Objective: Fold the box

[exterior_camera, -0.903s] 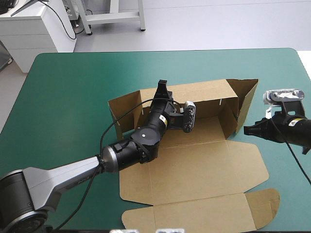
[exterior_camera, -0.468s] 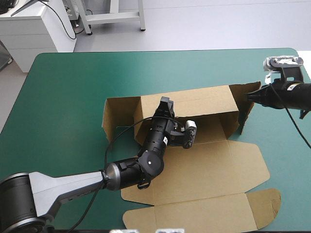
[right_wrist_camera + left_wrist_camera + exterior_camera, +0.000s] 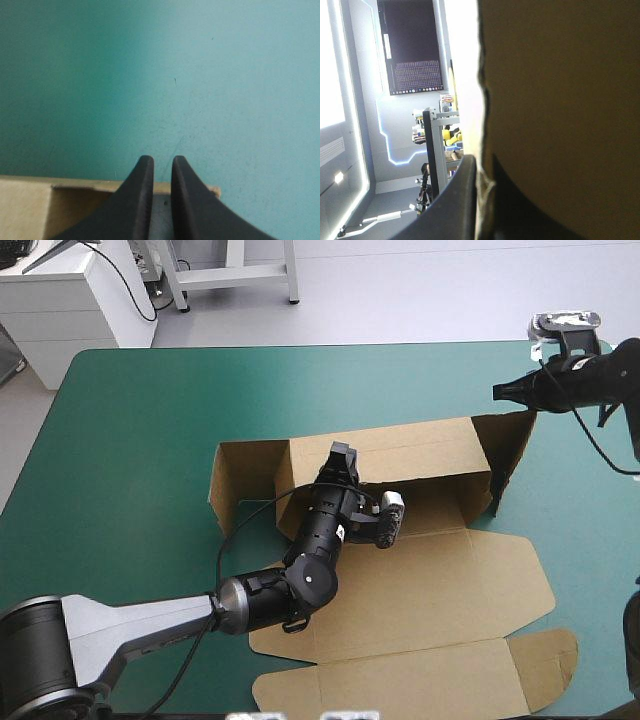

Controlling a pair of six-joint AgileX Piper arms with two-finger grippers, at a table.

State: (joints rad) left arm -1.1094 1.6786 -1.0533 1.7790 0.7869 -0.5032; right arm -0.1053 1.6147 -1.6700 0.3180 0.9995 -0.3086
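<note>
The box (image 3: 420, 580) is lying open on the bench (image 3: 140, 440), its rear wall standing pinched inside the left claw (image 3: 343, 454). The right claw (image 3: 499, 391) is hovering just behind the box's right end flap, with bench ahead of it.

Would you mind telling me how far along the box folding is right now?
Early on. Done: the box has its long back wall upright. In hand: the left hand pinches that wall's top edge; the right hand, fingers slightly apart, hovers near the right end flap. Left: the front panels lie flat on the teal-green cover, nothing tucked.
</note>
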